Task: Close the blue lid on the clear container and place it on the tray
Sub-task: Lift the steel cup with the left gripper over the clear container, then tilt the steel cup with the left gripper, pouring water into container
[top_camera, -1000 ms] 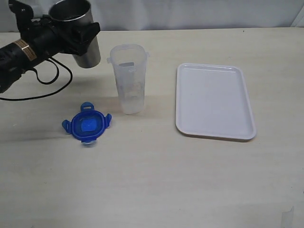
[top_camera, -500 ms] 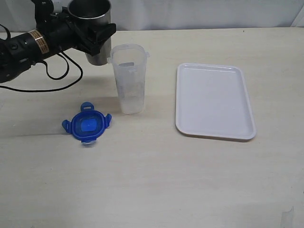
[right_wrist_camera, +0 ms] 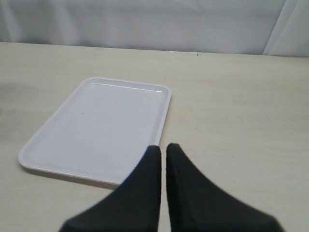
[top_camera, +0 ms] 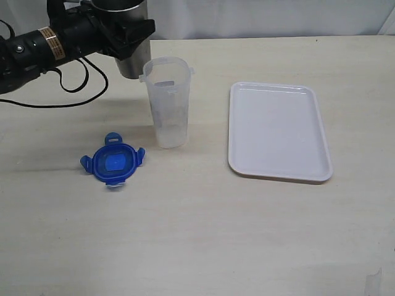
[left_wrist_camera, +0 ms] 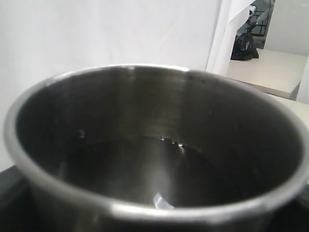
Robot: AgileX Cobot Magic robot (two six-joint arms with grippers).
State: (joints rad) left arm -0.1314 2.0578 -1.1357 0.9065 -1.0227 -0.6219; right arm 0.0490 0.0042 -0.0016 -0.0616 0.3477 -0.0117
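cup [top_camera: 133,66] rim cut off (view's top) | left gripper [top_camera: 126,31] pinches cup, container [top_camera: 166,102] just beside | right gripper [right_wrist_camera: 163,153] pressed together

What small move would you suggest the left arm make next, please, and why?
Probably shift the metal cup sideways until its lip is over the open mouth of the clear container, ready to pour. The left fingers grip the cup, which holds liquid and hangs beside the container's rim, not above it; the blue lid lies off on the table.
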